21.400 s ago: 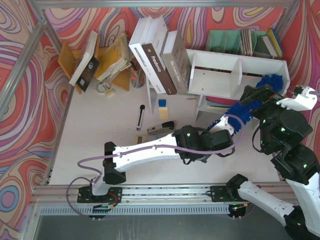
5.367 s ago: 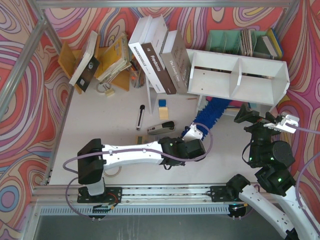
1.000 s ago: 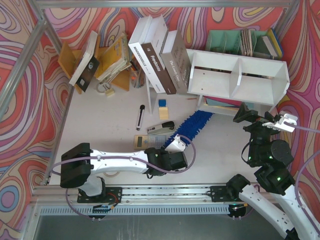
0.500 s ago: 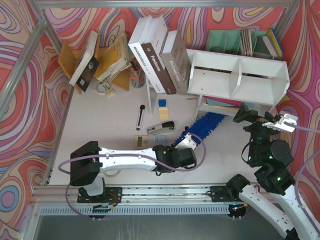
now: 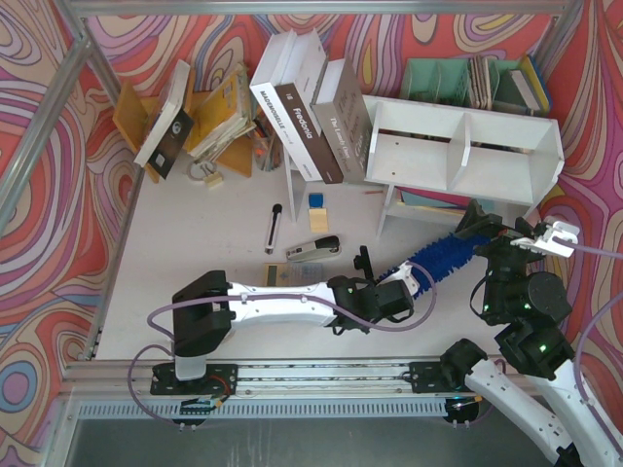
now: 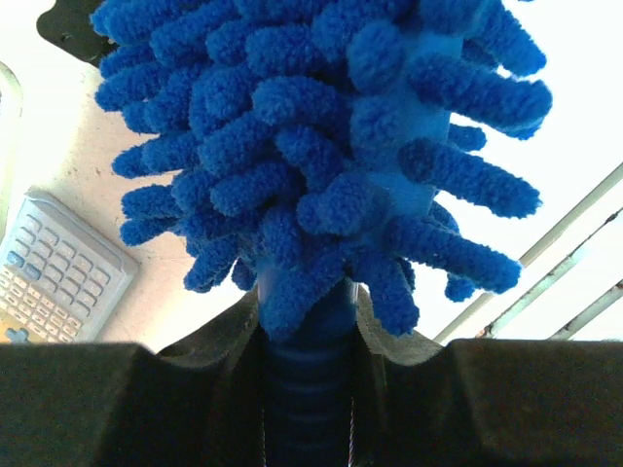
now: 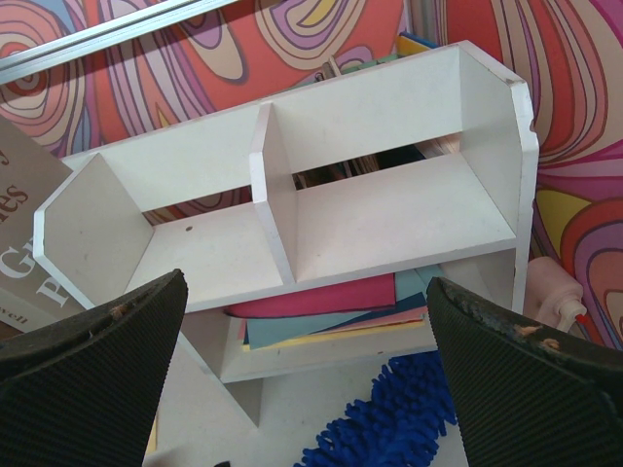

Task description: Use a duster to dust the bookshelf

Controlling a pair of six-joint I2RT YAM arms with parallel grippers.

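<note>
Duster (image 5: pixel 443 255) slants low across the table in front of the bookshelf (image 5: pixel 465 146), below its right compartment. Its handle is clenched in the left gripper (image 5: pixel 409 280), and that wrist's view shows only a ribbed stub between the fingers, with the fluffy head blocking most of the frame. The far tip is hidden behind the right gripper (image 5: pixel 511 232), whose jaws stand wide and empty, facing the shelf. Whether bristles touch the shelf's legs cannot be told. A calculator (image 6: pixel 49 277) is cut off at the edge.

Both arms: white link shells, blk joint housings. L arm (image 5: pixel 282 297) carries lavender cable (image 5: pixel 431 292); R arm (image 5: pixel 545 375) shows green LEDs (image 5: pixel 533 348). Finger pads (image 7: pixel 88 360): blk, ribbed.
</note>
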